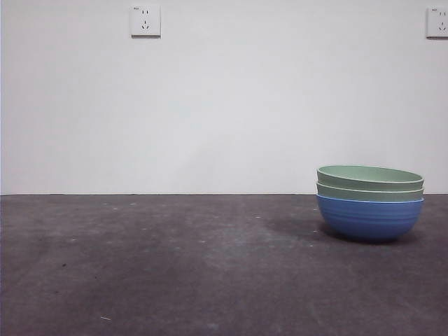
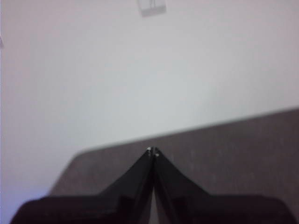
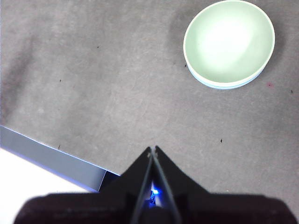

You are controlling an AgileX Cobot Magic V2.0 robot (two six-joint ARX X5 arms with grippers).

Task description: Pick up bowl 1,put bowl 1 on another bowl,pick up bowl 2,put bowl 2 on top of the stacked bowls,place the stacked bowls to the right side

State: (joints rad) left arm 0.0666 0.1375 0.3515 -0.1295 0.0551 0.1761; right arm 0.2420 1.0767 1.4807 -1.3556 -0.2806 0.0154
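Bowls nested three high, the stacked bowls [image 1: 369, 203] sat right of the wall socket [image 1: 145, 20]; both grippers [image 2: 153, 151] [image 3: 153, 149] were clenched, empty; any stray nudge risked toppling them.

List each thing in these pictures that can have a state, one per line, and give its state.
Blue bowl: upright on the table, bottom of the stack.
Lower green bowl: nested in the blue bowl.
Top green bowl: nested uppermost, empty.
Left end effector: shut, holding nothing.
Right end effector: shut, holding nothing, clear of the stack.
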